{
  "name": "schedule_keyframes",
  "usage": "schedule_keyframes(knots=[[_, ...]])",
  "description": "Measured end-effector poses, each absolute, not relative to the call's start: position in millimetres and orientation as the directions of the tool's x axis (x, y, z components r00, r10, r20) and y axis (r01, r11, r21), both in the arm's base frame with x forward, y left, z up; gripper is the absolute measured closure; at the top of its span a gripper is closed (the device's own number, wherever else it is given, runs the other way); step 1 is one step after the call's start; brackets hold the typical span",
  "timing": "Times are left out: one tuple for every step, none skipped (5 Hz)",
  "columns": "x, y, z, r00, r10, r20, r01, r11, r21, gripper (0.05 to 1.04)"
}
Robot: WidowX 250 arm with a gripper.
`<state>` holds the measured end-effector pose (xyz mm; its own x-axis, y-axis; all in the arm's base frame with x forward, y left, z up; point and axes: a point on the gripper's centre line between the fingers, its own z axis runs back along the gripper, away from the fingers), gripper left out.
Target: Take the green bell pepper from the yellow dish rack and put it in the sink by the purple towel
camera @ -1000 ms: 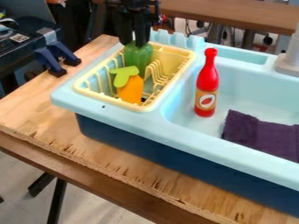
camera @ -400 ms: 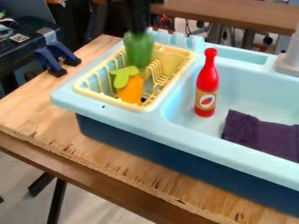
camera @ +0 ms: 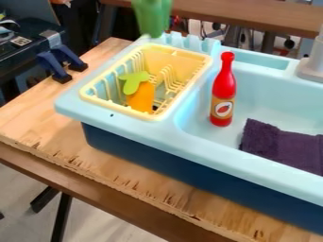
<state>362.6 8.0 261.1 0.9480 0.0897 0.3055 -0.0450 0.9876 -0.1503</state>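
The green toy (camera: 152, 16) hangs in the air, its long axis roughly upright. Judging by that, it lies straight below the end effector. I cannot tell for certain whether the end effector is released or clenched; the toy's being off every surface suggests it is grasping it. The toy looks smooth and rounded, and narrows at its lower end.

Lower than the toy and towards the camera from the end effector sits the yellow rack (camera: 183, 57), of smooth plastic with thin upright prongs, the toy apart from its rim. Inside lies 1 orange piece (camera: 141, 98), smooth and tapered, with 1 flat, lobed green piece (camera: 133, 81) against its upper end. Farther from the end effector, in the pale blue sink (camera: 114, 114), stand 1 glossy, slim-necked red bottle (camera: 224, 92) and, beyond it, 1 soft, folded purple cloth (camera: 281, 144). The bench (camera: 38, 113) beneath is grained wood with a rough, splintered edge.
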Motion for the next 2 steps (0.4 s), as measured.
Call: schedule_keyframes(knots=[[354,-19,271,0.931,0.012,0.364,0.046,0.988,-0.150,0.964],[345,-65,276,0.911,-0.130,0.391,0.197,0.971,-0.135,0.964]])
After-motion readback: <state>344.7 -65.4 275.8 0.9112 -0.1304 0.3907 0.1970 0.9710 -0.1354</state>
